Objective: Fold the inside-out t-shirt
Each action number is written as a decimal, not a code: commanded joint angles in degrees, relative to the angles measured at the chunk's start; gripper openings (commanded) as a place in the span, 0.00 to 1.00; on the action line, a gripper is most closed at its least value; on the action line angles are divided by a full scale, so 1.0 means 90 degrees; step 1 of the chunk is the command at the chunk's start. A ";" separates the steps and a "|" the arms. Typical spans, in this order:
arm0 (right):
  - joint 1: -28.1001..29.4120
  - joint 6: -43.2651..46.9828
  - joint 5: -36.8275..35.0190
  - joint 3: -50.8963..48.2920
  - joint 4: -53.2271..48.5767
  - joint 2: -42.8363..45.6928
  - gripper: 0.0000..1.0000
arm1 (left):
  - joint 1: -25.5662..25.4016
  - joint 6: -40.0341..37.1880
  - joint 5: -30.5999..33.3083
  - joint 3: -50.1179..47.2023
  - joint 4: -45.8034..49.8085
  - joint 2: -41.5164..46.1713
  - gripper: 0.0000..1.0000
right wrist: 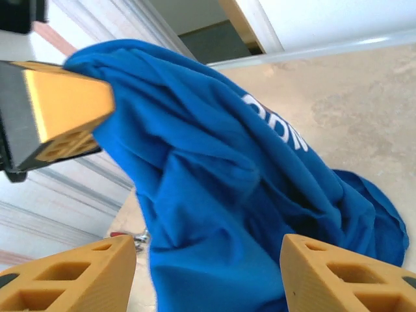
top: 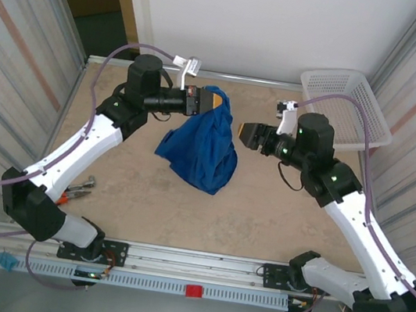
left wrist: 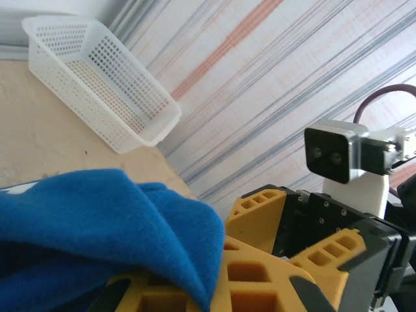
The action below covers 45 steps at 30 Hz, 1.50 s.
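The left gripper [top: 210, 101] is raised over the far middle of the table [top: 262, 212], its yellow fingers closed on a bunch of royal-blue cloth. It holds the inside-out t-shirt [top: 201, 151] by one high point, probably so that the crumpled garment can hang out and show its edges. From that pinch the shirt drops in a loose, twisted cone, and its lower folds appear to rest on the tabletop just below.

The right gripper [top: 245, 134] hovers just beside the hanging cloth, apart from it, with its fingers spread wide and aimed at the shirt's side. This looks like a reach for a second hold, so the two arms could spread the cloth flat. In the right wrist view, white lettering [right wrist: 279, 127] runs across one fold (which part of the shirt this is cannot be told).

A white lattice basket [top: 344, 98] sits at the table's far right corner, well apart from the shirt. No fold is made yet.
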<state>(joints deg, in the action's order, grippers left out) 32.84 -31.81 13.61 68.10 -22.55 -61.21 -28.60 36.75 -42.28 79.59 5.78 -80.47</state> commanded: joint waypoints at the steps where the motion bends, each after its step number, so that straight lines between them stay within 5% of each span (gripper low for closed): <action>1: 0.0046 0.0298 -0.0813 -0.0176 -0.0074 -0.0435 0.61 | -0.0006 0.0105 -0.0390 0.0170 -0.0212 0.0183 0.00; 7: -0.0133 0.0015 -0.0743 -0.1172 0.0563 -0.0634 0.68 | 0.0042 0.0025 -0.0389 0.0132 -0.0105 0.0382 0.00; 13: -0.0842 -0.0632 0.0143 -0.2273 0.1432 -0.0437 0.67 | 0.0110 0.0121 -0.0425 0.0043 -0.0242 0.0406 0.00; 28: -0.0401 -0.1077 0.0977 -0.2083 0.2871 -0.1912 0.65 | 0.0130 0.0222 -0.0407 0.0044 -0.0349 0.0376 0.00; 30: -0.0368 -0.1160 0.1125 -0.1917 0.3129 -0.2230 0.53 | 0.0128 0.0244 -0.0383 0.0019 -0.0344 0.0381 0.00; 32: -0.0456 -0.1147 0.1236 -0.1722 0.3151 -0.2309 0.13 | 0.0177 0.0276 -0.0313 -0.0084 -0.0331 0.0422 0.00; 33: -0.0548 -0.1114 0.1349 -0.1628 0.3099 -0.2261 0.01 | 0.0235 0.0296 -0.0289 -0.0162 -0.0331 0.0451 0.00; 45: -0.1718 -0.0342 0.2081 0.0946 0.0664 -0.0515 0.00 | 0.1612 0.0661 -0.0119 -0.2173 -0.1118 0.0777 0.00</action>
<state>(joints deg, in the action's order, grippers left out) 17.32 -37.23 28.93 72.71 -12.12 -68.20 -14.41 42.35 -43.00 61.63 -0.30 -74.35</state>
